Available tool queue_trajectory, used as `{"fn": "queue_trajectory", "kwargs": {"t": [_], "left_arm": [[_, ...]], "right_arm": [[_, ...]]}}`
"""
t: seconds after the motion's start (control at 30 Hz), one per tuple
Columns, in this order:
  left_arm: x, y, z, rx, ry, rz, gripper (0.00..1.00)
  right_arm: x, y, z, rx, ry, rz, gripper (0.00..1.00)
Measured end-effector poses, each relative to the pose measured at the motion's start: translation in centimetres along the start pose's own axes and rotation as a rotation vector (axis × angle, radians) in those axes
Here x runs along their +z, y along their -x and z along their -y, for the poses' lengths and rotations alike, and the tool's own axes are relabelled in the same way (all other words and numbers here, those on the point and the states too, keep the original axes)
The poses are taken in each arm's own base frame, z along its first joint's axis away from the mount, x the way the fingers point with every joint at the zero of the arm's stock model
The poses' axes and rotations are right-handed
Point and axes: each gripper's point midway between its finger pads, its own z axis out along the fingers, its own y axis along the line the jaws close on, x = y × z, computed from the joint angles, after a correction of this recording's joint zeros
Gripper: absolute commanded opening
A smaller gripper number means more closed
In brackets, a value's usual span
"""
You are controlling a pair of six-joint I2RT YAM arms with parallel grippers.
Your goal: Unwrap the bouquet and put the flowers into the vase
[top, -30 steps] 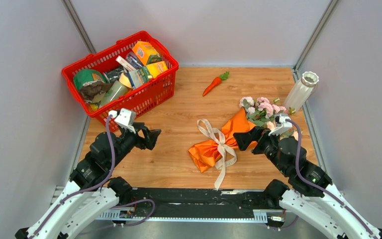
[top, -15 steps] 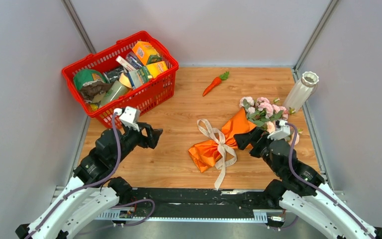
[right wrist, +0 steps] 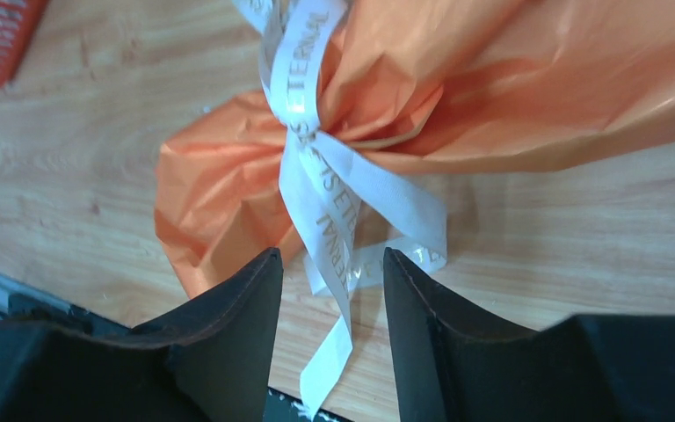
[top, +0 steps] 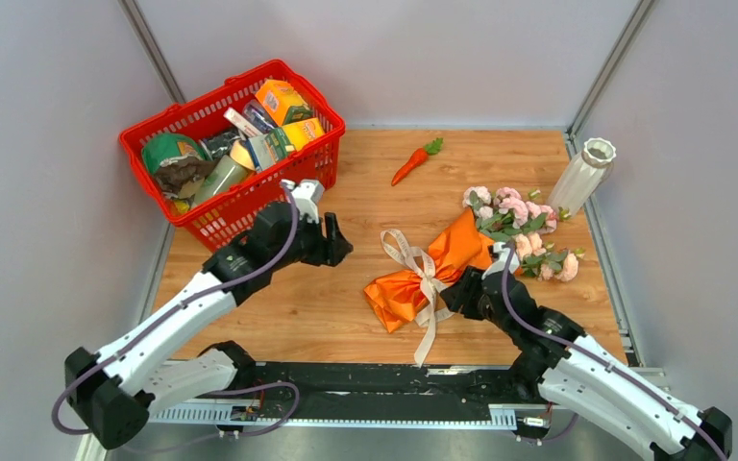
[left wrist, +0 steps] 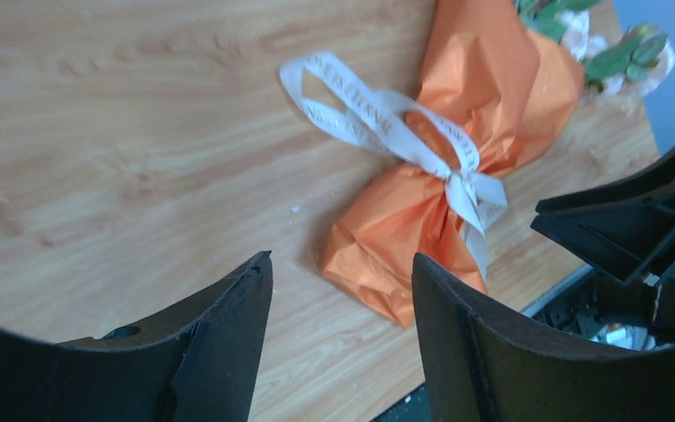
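The bouquet (top: pixel 447 257) lies on its side mid-table, an orange paper cone tied with a cream ribbon (top: pixel 421 274). Its pink flowers (top: pixel 517 213) point toward the white ribbed vase (top: pixel 582 175) at the right wall. My left gripper (top: pixel 338 246) hangs open left of the bow, nothing between its fingers (left wrist: pixel 228 334); the wrapping (left wrist: pixel 483 105) and the ribbon (left wrist: pixel 360 110) lie ahead of it. My right gripper (top: pixel 450 292) sits low at the bouquet's near side. In the right wrist view this gripper (right wrist: pixel 332 260) stands partly open, with a loose ribbon tail (right wrist: pixel 330 237) hanging between its jaws, ungripped.
A red basket (top: pixel 192 223) full of groceries stands at the back left, just behind the left arm. A toy carrot (top: pixel 415 163) lies at the back centre. Grey walls close in on both sides, and the black base rail (top: pixel 375 379) runs along the near edge.
My left arm has reached forward and right toward the bow. My right gripper has dropped back from the cone's mouth to the ribbon tail, and its jaws have narrowed.
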Motion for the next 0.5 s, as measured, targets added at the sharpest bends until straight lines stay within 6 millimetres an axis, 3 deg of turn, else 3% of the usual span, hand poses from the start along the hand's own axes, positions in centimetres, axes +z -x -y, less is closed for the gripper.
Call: {"fn": "queue_trajectory", "kwargs": {"t": [0.13,0.23,0.3,0.4,0.5], "left_arm": [[2.9,-5.1,-0.4,-0.098,-0.03,-0.134,0.66],[3.9,-9.8,-1.4,-0.173,-0.034,-0.221,0.68],[4.1,-11.6,-1.9,-0.201,-0.039,-0.247,0.69],[4.6,-13.1,-2.0,-0.24,-0.062,-0.256,0.69],[5.2,-13.3,-1.6,-0.263,-0.096,-0.236,0.7]], "right_arm": [[1.1,-2.9,-0.1,-0.023,0.045,-0.102,0.48],[1.7,-4.6,-0.1,-0.031,0.078,-0.156,0.48],[1.9,-5.5,0.1,-0.038,0.089,-0.186,0.48],[2.1,-6.5,0.0,-0.045,0.116,-0.218,0.47],[2.2,-7.0,0.0,-0.049,0.131,-0.23,0.47]]}}
